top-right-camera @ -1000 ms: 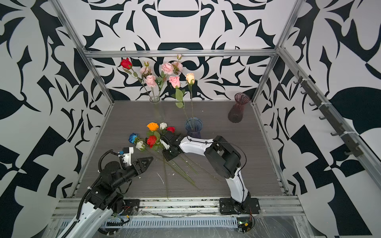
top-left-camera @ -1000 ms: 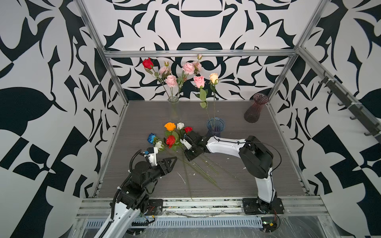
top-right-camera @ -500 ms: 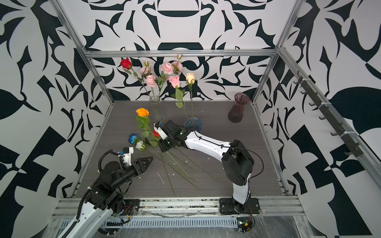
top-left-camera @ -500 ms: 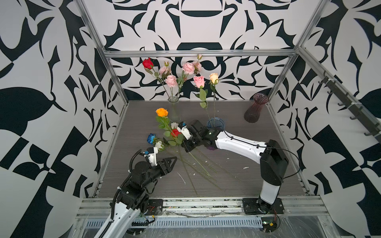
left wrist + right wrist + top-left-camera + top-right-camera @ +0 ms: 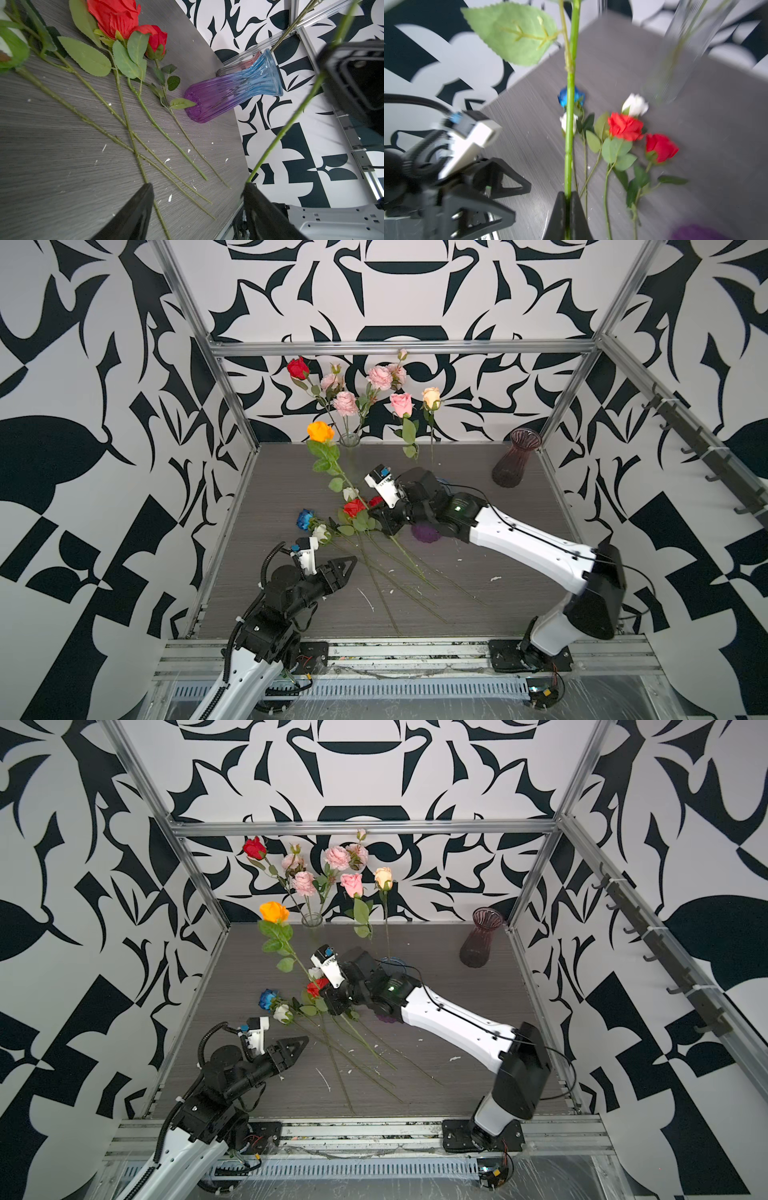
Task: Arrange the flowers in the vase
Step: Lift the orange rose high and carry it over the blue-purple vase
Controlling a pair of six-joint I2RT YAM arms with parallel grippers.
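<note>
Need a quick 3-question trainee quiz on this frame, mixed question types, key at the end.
1. Multiple choice: the right gripper is shut on the stem of which rose? A blue, B orange, C white.
2. True or false: the left gripper is shut on a stem.
3. Count: how many red roses lie on the table?

Key
1. B. It holds the orange rose, lifted off the table.
2. False. Its jaws stand open and hold nothing.
3. Two.
</note>
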